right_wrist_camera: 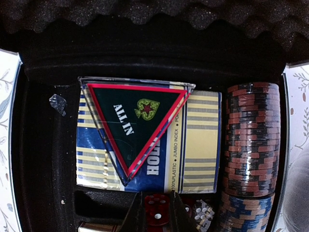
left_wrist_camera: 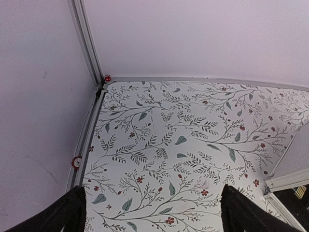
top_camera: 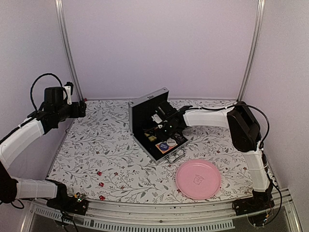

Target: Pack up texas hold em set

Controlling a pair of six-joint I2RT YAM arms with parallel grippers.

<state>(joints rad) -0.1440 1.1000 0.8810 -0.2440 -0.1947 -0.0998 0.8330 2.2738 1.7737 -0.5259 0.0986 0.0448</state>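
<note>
Right jaws: clenched on red die [right_wrist_camera: 157,209] over open case [top_camera: 143,118].
Left jaws: released, empty.
Risk: die bouncing off cards [right_wrist_camera: 193,145].

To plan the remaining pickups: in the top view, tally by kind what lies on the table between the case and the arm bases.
Loose red dice: 3
Pink plate: 1
Total: 4

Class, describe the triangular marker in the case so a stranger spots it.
Find the open silver case on the table. Inside, on the striped card deck, lies the triangular marker: dark green, red border, lettered ALL IN, the only triangle.
</note>
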